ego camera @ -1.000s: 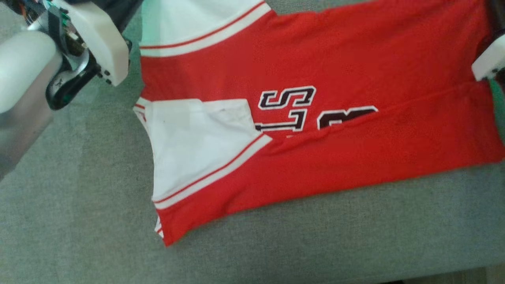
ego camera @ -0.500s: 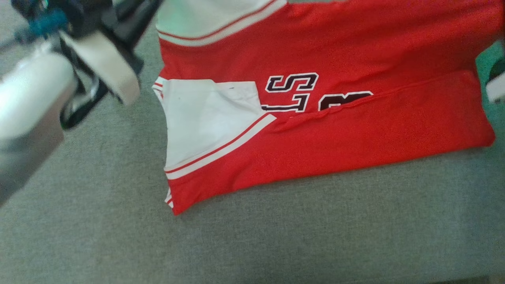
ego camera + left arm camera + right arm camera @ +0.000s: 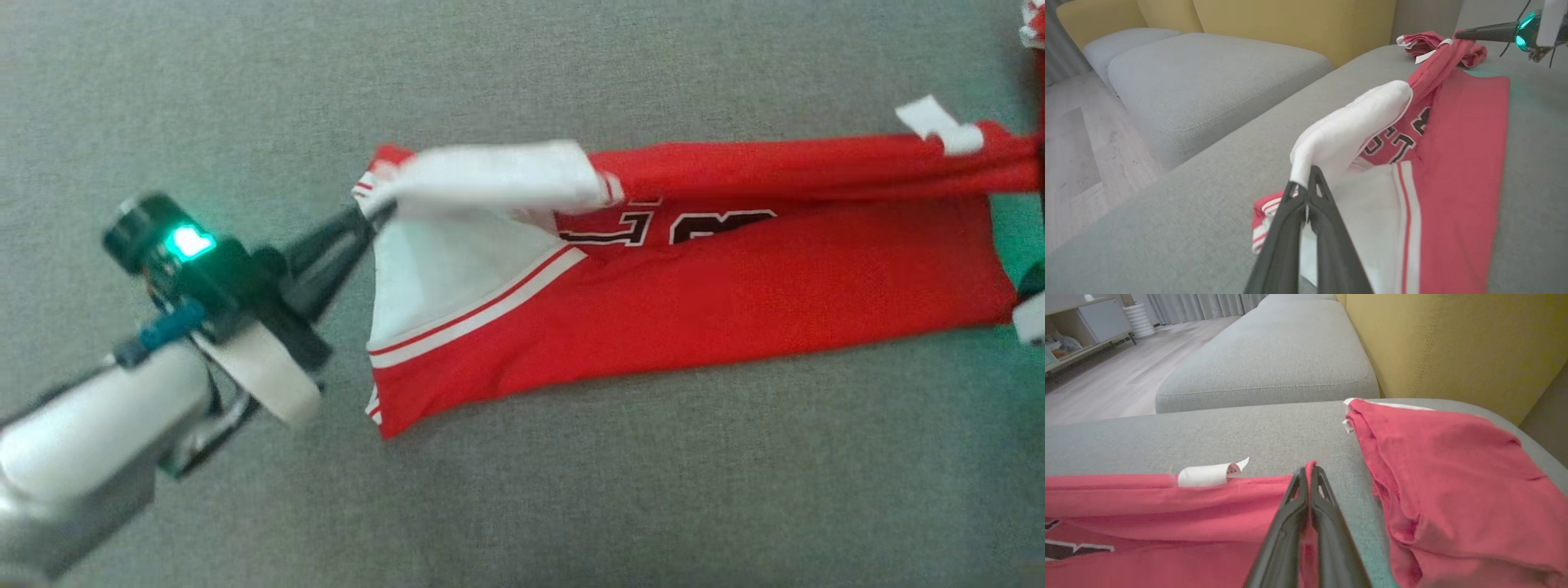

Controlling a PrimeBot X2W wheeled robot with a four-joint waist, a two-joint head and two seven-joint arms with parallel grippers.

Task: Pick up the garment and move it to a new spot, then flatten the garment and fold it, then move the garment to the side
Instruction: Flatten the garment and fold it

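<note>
A red garment (image 3: 735, 278) with white sleeve panels and dark lettering lies across the grey sofa cushion (image 3: 571, 490). Its far edge is raised and stretched between both grippers, folded toward the near half. My left gripper (image 3: 371, 214) is shut on the white sleeve edge at the garment's left end, and its fingertips (image 3: 1306, 181) pinch that white cloth. My right gripper (image 3: 1308, 473) is shut on the red hem at the right end, beside a white label (image 3: 1202, 475). In the left wrist view the right gripper (image 3: 1457, 34) holds the far end up.
A second red garment (image 3: 1453, 465) lies bunched on the cushion just right of my right gripper, near the yellow backrest (image 3: 1453, 343). Another grey cushion (image 3: 1208, 69) and a wooden floor (image 3: 1077, 155) lie beyond the sofa's edge.
Both grippers have drawn the garment's far edge up and toward the near side, covering most of the lettering. The left arm rose and moved toward the near side, and the head camera shifted.
</note>
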